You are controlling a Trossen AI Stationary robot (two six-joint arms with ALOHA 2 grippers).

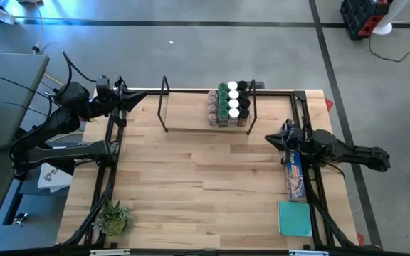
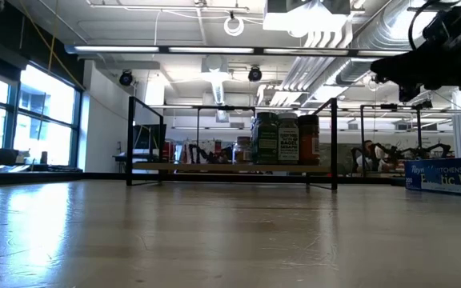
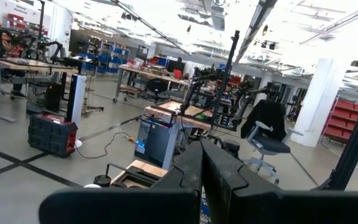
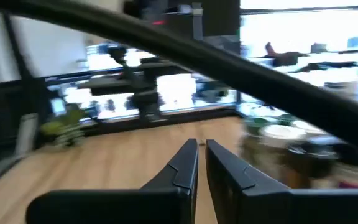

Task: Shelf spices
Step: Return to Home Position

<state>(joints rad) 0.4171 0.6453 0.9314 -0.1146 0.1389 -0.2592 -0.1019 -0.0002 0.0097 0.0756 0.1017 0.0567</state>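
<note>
The spices [image 1: 230, 104] are several small jars with green, white and dark lids. They stand packed together on the right end of the shelf [image 1: 191, 121], a pale board between black wire end frames at the table's far edge. In the low view the jars [image 2: 286, 140] stand upright on the board [image 2: 230, 168]. My left gripper [image 1: 142, 96] is shut and empty, raised over the far left corner, left of the shelf. My right gripper [image 1: 269, 138] is shut and empty, just near and right of the shelf's right end. In the right wrist view the jars [image 4: 291, 149] show blurred beside its fingers [image 4: 185, 163].
A long blue box [image 1: 295, 176] lies along the right edge under my right arm, with a teal flat thing [image 1: 294, 217] nearer the front. A small spiky green plant [image 1: 114, 217] stands at the near left corner. Black tube framing [image 1: 112, 142] runs along the table's sides.
</note>
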